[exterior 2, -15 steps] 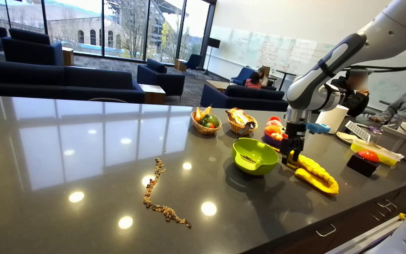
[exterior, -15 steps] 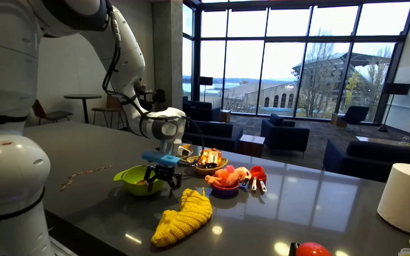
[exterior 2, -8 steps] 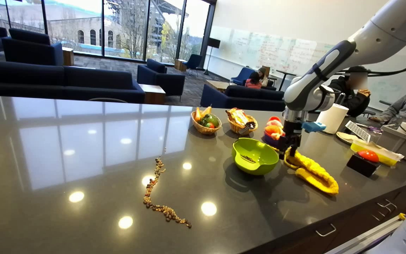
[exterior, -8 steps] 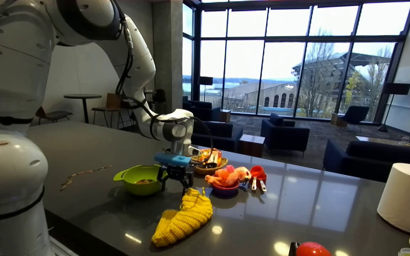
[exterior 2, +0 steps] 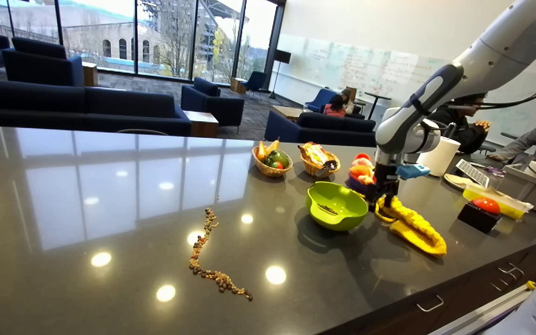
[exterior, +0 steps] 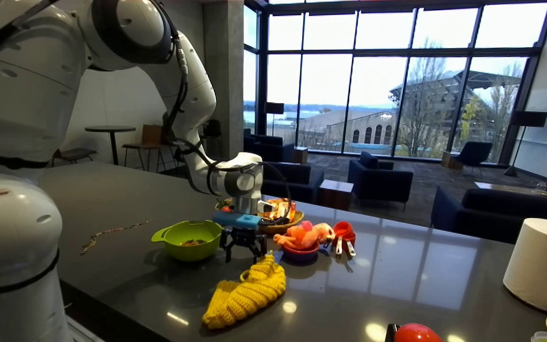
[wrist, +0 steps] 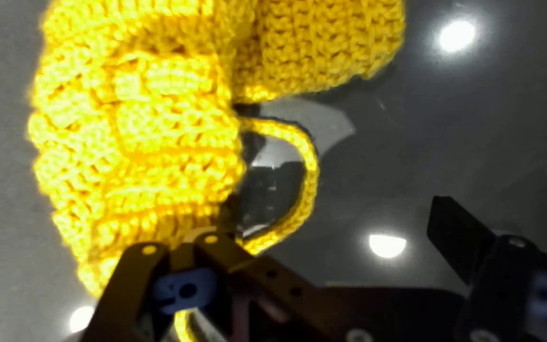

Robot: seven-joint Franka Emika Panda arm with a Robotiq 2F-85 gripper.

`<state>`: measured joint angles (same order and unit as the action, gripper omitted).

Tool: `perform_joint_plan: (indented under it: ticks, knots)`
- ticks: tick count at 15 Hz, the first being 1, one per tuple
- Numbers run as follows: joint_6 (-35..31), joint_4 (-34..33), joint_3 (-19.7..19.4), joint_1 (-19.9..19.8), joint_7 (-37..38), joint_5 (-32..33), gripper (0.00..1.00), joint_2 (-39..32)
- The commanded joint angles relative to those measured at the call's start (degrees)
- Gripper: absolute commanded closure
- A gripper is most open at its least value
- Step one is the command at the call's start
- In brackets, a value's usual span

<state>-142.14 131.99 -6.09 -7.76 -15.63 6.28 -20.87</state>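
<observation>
On the tabletop (exterior: 330, 299), the yellow knit (exterior: 249, 292) lay near the green bowl (exterior: 178, 251). The jaws stood wide apart with one finger (wrist: 131, 285) over the knit's end; whether it touched was unclear. A thin loop (wrist: 309, 175) curved out from the knit's side.

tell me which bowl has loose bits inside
The green bowl: small bits lie on its bottom, while the purple bowl holds an orange soft toy.
</observation>
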Motion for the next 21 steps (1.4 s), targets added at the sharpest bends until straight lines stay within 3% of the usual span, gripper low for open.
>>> perform_joint_plan:
  ticks: [1, 6, 12, 21]
  knots:
    - [-3.1, 0.2, -3.1, 0.9, 6.3, 5.4, 0.0, -0.3]
    - [-4.5, 1.3, -7.7, 1.0, 13.2, 11.3, 0.0, 1.7]
    - [-4.3, 2.2, -12.0, 0.1, 17.8, 14.2, 0.0, 3.4]
    - [-4.4, 3.3, -14.8, -1.2, 22.2, 14.1, 0.0, 3.5]
